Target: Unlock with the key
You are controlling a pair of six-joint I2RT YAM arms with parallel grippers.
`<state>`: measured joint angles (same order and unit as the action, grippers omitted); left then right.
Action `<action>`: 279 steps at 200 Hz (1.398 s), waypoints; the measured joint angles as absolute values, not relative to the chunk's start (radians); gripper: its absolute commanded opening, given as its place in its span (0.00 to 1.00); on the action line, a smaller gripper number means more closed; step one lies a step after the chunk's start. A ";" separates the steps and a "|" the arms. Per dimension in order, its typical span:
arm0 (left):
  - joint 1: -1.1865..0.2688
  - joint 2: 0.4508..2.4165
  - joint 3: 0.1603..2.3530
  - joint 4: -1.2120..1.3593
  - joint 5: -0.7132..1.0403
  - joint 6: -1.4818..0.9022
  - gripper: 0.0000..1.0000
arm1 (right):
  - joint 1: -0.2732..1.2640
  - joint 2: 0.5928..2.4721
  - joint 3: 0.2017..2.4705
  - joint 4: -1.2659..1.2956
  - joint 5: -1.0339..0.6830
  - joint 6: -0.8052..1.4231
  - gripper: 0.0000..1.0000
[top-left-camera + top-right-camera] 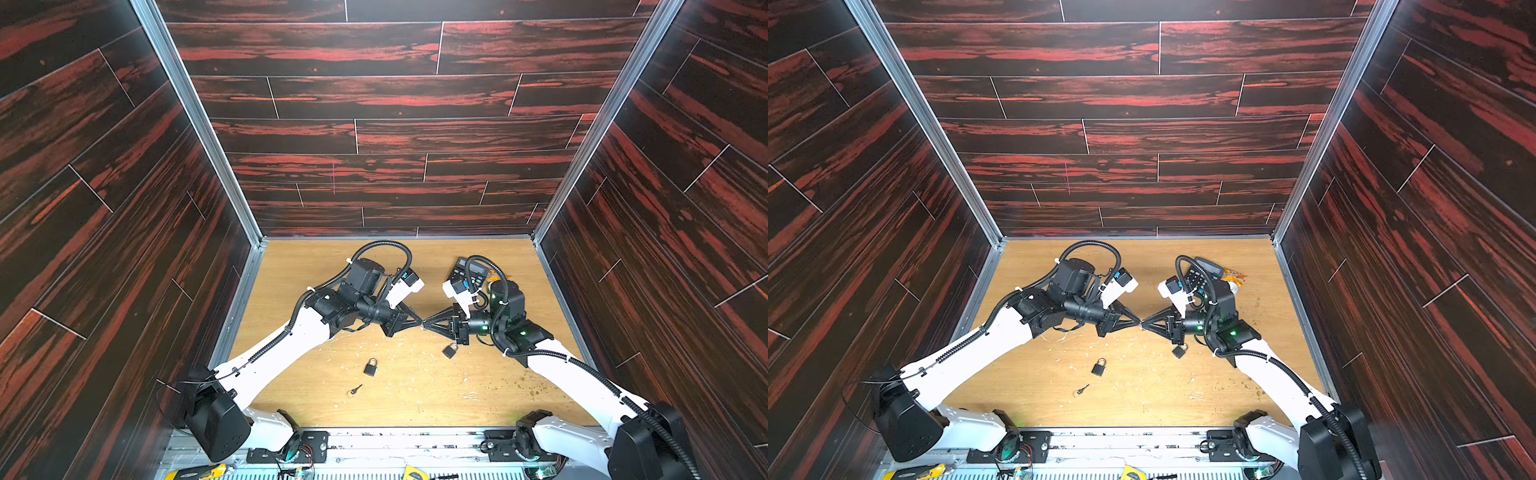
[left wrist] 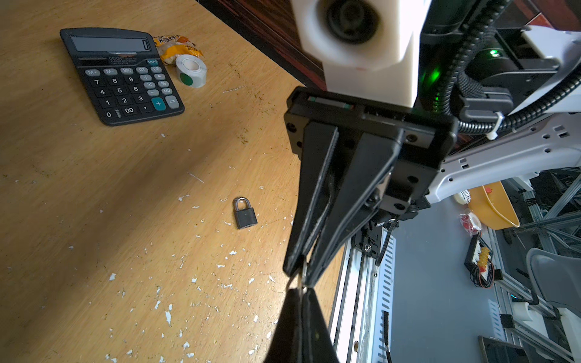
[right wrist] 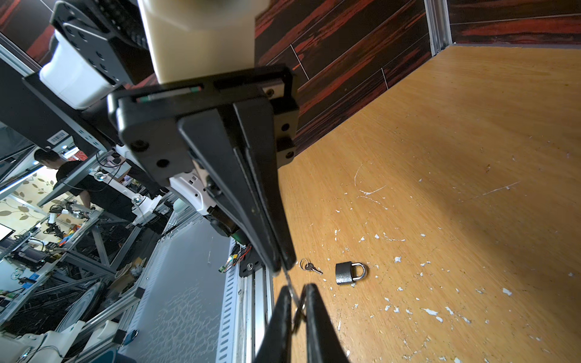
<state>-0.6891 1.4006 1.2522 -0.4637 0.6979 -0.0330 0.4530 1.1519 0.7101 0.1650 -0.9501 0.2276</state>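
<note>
Small silver ringed key [image 3: 297,303] — clamped in the closed tips of the left gripper [image 3: 282,267], above the wooden tabletop [image 3: 440,157]. Jaws of the right gripper [image 3: 298,287] — narrowly parted around it, hold indiscernible. Dark grey padlock with silver shackle [image 3: 349,272] lies flat on the tabletop.

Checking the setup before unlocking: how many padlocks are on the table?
2. The central padlock lies just beyond the loose key; the right padlock lies near the right arm wrist. The arms might hide more.

Loose key [image 1: 355,390] just before left padlock [image 1: 370,367]; calculator [image 1: 469,270] behind right padlock [image 1: 450,350]
</note>
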 measured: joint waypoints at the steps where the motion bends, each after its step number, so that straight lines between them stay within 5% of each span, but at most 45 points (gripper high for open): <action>1: -0.689 1.401 1.252 -0.464 0.698 -0.033 0.00 | 0.453 1.153 0.710 0.165 -0.951 0.227 0.13; 144: -0.689 1.421 1.283 -0.501 0.694 -0.033 0.00 | 0.447 1.158 0.714 0.146 -0.968 0.208 0.00; 195: -0.689 1.420 1.285 -0.478 0.641 -0.047 0.46 | 0.446 1.133 0.710 0.129 -0.947 0.263 0.00; 279: -0.686 1.298 1.147 -0.265 0.443 -0.222 0.54 | 0.392 0.968 0.646 -0.041 -0.734 0.421 0.00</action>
